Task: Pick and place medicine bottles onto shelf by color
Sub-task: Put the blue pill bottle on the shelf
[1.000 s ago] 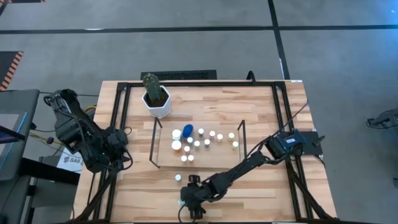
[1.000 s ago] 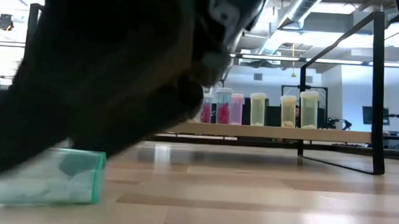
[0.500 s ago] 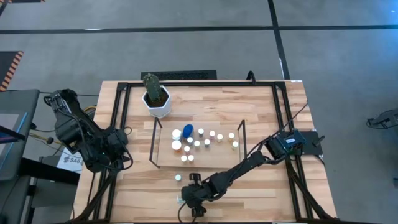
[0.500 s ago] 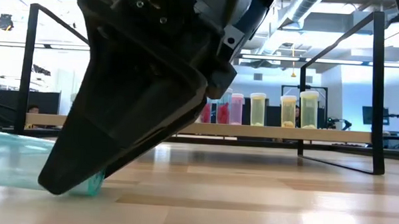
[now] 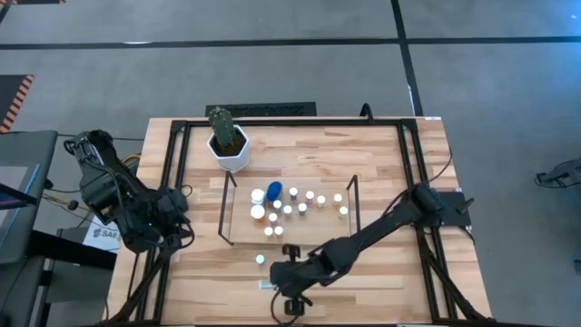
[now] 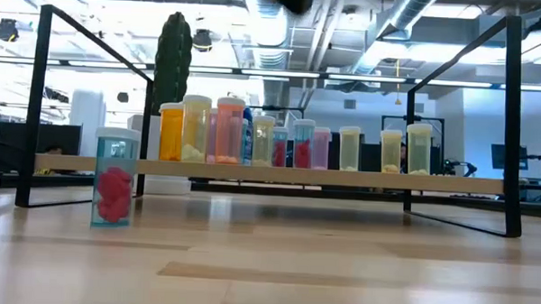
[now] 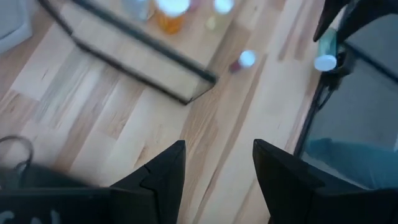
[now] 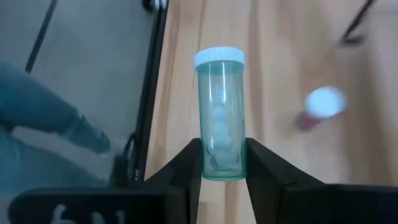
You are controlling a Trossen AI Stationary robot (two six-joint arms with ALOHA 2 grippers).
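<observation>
Green-tinted clear plastic bottle (image 8: pixel 219 115), white cap, pinched low between right claw (image 8: pixel 219 163) fingers, off table. Light, stiff, slick; hold mid-body. Left claw (image 7: pixel 216 163) idle, partly open, far off.

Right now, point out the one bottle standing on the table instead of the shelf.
The bottle with pink contents, upright on the table before the shelf; the others stand on it.

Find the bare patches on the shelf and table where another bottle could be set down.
The shelf is bare along its left end and right front corner; its middle is crowded with bottles. The table lies bare between the cactus pot and its right edge. The front is busy: a lone bottle and the right gripper.
</observation>
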